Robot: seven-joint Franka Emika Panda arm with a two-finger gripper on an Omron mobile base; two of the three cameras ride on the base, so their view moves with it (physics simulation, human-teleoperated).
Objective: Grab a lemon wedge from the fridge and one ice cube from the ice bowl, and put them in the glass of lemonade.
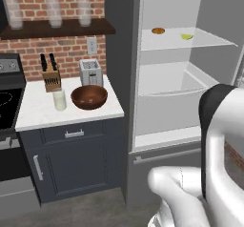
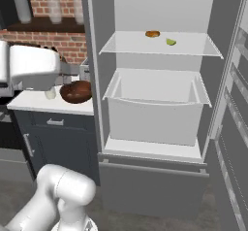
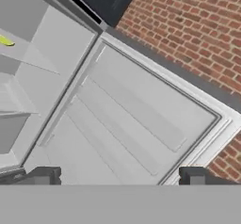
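the tool [image 3: 117, 176] has its tips spread wide, holding nothing, and looks at the inside of the fridge [image 2: 160, 79] door. the lemon wedge [image 2: 171, 41] lies on the fridge's upper shelf [image 2: 126, 45], right of the orange-brown item [image 2: 152, 33], off to the tool's upper left in the hand view; reaching it likely needs a swing that way.

A home kitchen is indicated: red brick wall [image 1: 66, 54], white marble counter [image 1: 38, 111], silver toaster [image 1: 91, 72], open dark grey fridge [image 1: 121, 78].

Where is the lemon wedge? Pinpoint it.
The lemon wedge lies on the open fridge's upper shelf, just right of the round orange-brown item.
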